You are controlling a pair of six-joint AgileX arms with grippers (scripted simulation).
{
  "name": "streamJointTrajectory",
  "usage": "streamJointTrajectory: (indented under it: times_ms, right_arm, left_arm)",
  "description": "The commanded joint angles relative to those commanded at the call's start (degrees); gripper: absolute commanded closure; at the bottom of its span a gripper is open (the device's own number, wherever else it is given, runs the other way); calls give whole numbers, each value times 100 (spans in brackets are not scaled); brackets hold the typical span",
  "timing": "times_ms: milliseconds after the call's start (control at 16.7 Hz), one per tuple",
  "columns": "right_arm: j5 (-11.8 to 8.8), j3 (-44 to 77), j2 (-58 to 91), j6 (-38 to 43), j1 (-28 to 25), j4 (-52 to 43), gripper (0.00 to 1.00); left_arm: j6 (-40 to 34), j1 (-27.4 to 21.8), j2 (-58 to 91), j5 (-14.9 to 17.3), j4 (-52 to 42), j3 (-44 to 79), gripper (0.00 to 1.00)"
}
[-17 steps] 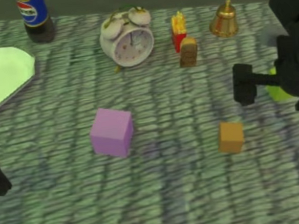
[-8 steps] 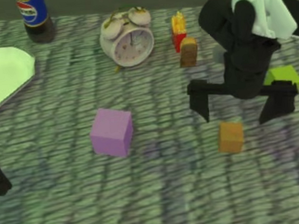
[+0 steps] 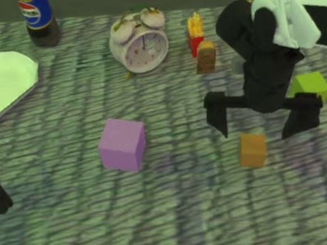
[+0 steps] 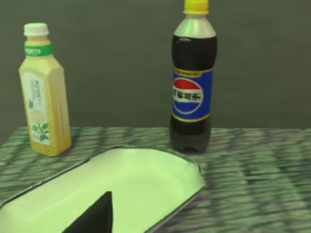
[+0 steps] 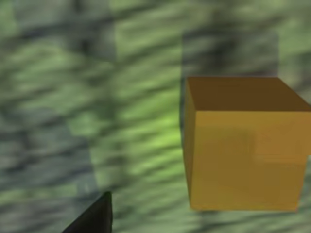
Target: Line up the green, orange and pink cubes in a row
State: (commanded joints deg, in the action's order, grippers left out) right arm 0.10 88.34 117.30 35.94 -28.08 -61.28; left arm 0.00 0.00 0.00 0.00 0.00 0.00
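Woven green cloth (image 3: pixel 175 211) bears the matte orange cube (image 3: pixel 252 149) beneath the right tool (image 3: pixel 259 117), fingers spread wide.

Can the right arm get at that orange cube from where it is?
Probably yes. The right claw hangs open over the orange cube, one finger to each side of it, with bare cloth all round it. The green cube sits apart, farther right, so nothing seems to block a straight drop.

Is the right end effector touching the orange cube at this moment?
Apart. In the top view the open right end effector has its fingers spread wider than the orange cube, with table visible between each finger and the cube.
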Motion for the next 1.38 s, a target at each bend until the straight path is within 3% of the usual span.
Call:
streamJointTrajectory:
  times_ms: [360,660,1380]
  right_arm:
    - [4,-789,559,29,-21,1408,0]
    - [5,-888,636,34,-25,1549,0]
    - [5,-888,636,34,-25,1549,90]
  left_arm:
    - [0,0,0,0,0,0,0]
    - [0,0,0,0,0,0,0]
    - [0,0,0,0,0,0,0]
